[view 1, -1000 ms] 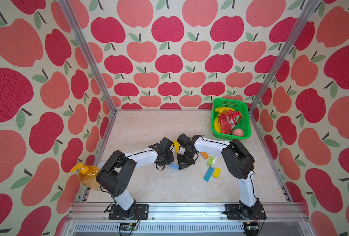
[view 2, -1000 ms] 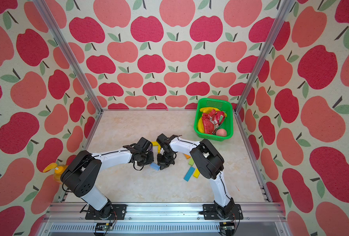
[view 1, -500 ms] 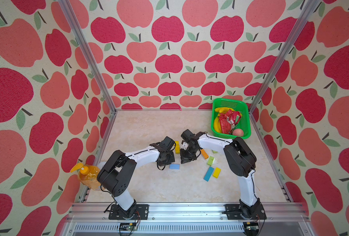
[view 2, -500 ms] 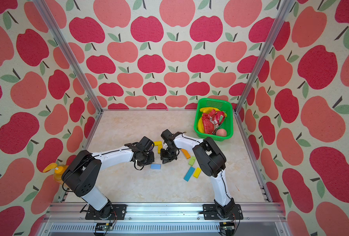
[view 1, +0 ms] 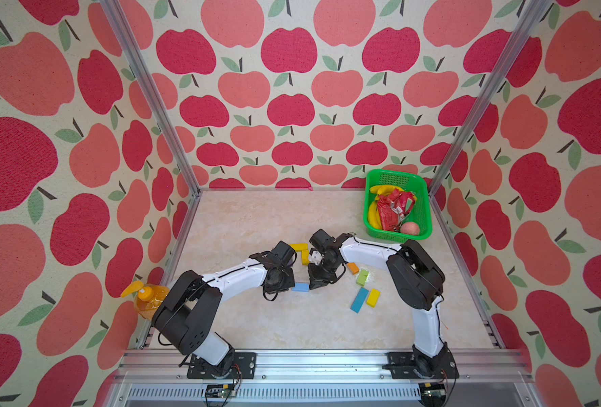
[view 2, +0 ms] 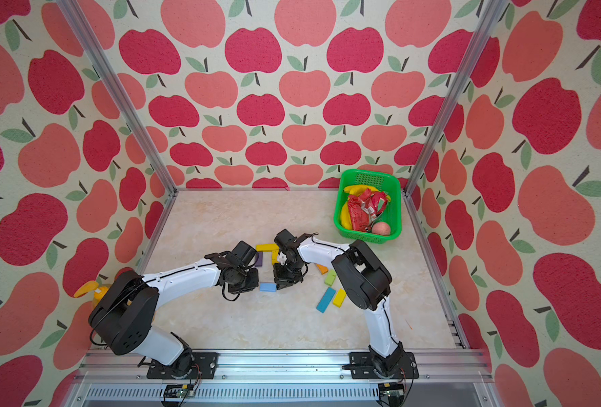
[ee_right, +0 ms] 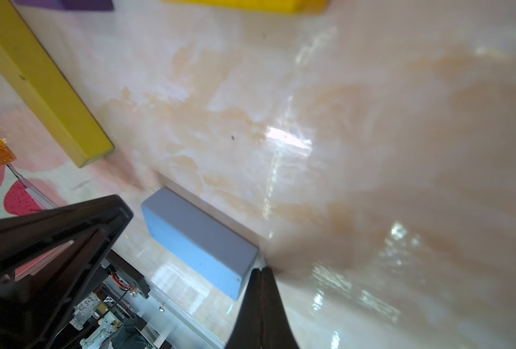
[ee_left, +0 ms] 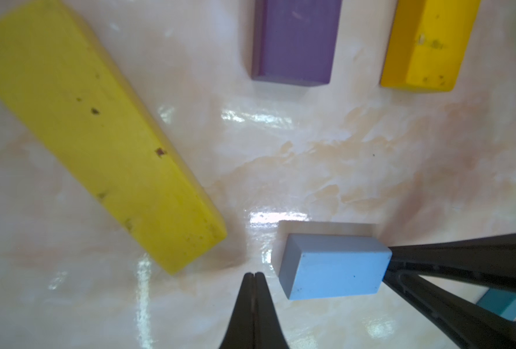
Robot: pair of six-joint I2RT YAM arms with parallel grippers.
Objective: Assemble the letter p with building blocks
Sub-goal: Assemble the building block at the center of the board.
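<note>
Small flat light-blue block [ee_left: 335, 269]

Purple block [ee_left: 294, 42] partly beyond the view edge

Green basket [view 1: 394, 179] in back right corner of table [view 1: 256, 225]: bananas [view 1: 373, 215], red packet [view 1: 392, 210] lying on them, pinkish round fruit [view 1: 410, 228] (apple or peach, can't tell) at its near side. Orange bottle [view 1: 147, 297] by table's left edge. Apple wallpaper [view 1: 288, 49] all round.
</note>
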